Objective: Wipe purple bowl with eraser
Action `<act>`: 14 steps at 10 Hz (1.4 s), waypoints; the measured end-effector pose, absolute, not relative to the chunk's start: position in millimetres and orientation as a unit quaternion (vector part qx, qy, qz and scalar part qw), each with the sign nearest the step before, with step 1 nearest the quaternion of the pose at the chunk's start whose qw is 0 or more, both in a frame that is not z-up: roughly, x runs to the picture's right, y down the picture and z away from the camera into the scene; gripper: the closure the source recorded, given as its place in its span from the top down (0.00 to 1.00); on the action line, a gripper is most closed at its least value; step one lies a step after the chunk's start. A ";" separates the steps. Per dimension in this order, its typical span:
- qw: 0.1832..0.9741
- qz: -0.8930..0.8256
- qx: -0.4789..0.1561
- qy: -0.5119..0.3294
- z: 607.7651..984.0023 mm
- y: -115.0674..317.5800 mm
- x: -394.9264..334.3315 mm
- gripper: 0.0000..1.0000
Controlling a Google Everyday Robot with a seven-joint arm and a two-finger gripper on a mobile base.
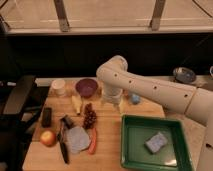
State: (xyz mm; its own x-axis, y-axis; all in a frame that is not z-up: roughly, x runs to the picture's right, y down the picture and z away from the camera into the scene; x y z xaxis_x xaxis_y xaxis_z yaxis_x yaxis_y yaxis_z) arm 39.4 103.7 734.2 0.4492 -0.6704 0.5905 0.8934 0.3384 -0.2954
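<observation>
Eraser (46, 116), a small black block, lay flat near the left edge of the wooden board (106, 142), above the apple (48, 138) and just beside the upper end of the knife (63, 145). Nothing touched it. The purple bowl (86, 87) stood upright at the far edge of the board, between the white cup (59, 86) and the robot's arm (150, 90), and it was clearly apart from the eraser.

The gripper (113, 104) hung over the board, just beside the purple bowl on the side away from the cup. Its jaws were spread wide, and I could see nothing between them. So I judged that the step in hand was to fetch the eraser, since the wiping could not begin without it.

To do this step well, the gripper should cross the board high enough to pass over the banana piece (76, 104) and the grapes (90, 117), which lay on the way. It should then come down on the block from straight above. The jaws should stand across the narrow side of the block and close on its upper part, so that the lower face stays free for wiping. Care was needed with the knife and the apple, because both lay close to the block and a wide descent could push them.

Relative to the jaws, the eraser lay well apart, towards the left side of the view and nearer to the camera. The bowl was much closer to them than the eraser was.
</observation>
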 end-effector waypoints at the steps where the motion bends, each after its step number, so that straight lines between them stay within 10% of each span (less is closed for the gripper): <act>1: 0.796 -0.491 -0.300 -0.185 734.5 103.6 38.3 0.62; 14: 0.680 -0.635 -0.147 -0.336 751.0 73.0 -236.4 0.62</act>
